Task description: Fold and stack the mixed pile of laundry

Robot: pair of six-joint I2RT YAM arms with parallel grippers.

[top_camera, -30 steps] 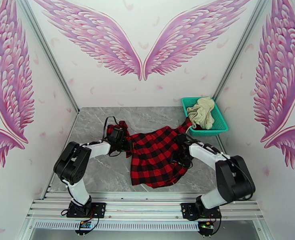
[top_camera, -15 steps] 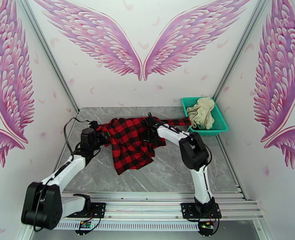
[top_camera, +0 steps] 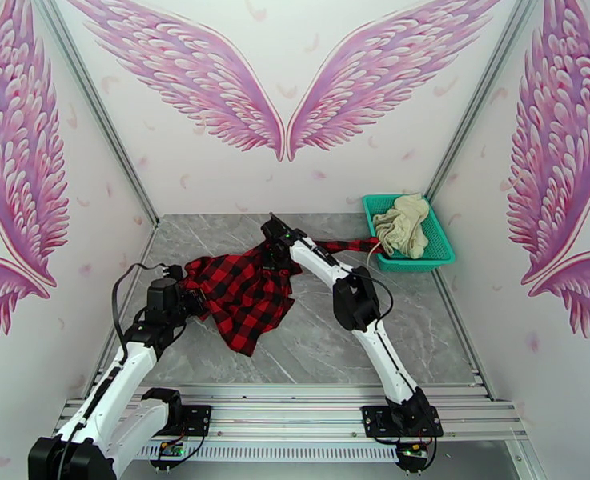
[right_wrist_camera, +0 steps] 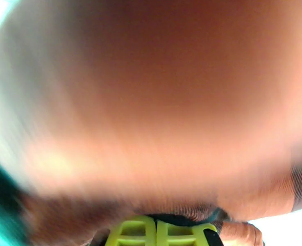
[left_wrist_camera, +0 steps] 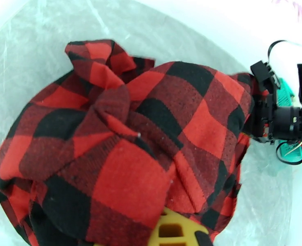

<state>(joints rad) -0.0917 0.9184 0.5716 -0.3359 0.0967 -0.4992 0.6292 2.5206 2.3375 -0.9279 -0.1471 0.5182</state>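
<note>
Left gripper (top_camera: 189, 294) is clamped on the near-left edge of the checked shirt (top_camera: 246, 294). In the left wrist view the cloth drapes over its yellow fingers (left_wrist_camera: 171, 231). Right gripper (top_camera: 273, 260) is closed on the shirt's far edge, arm stretched out across the table. In the right wrist view, blurred red cloth is pressed up against the lens above the fingers (right_wrist_camera: 157, 232).

The shirt is bunched between the two grippers, left of centre. Its lower corner lies on the table (top_camera: 343, 346), and one sleeve (top_camera: 347, 246) trails right to the basket (top_camera: 447, 251). The cream garment (top_camera: 403, 224) is heaped in that teal basket, far-right corner.

The surface is grey marble-look, with a metal rail (top_camera: 295, 418) along the near edge carrying both arm bases. The walls (top_camera: 214, 178) are white with big pink wings and metal struts in the corners.
</note>
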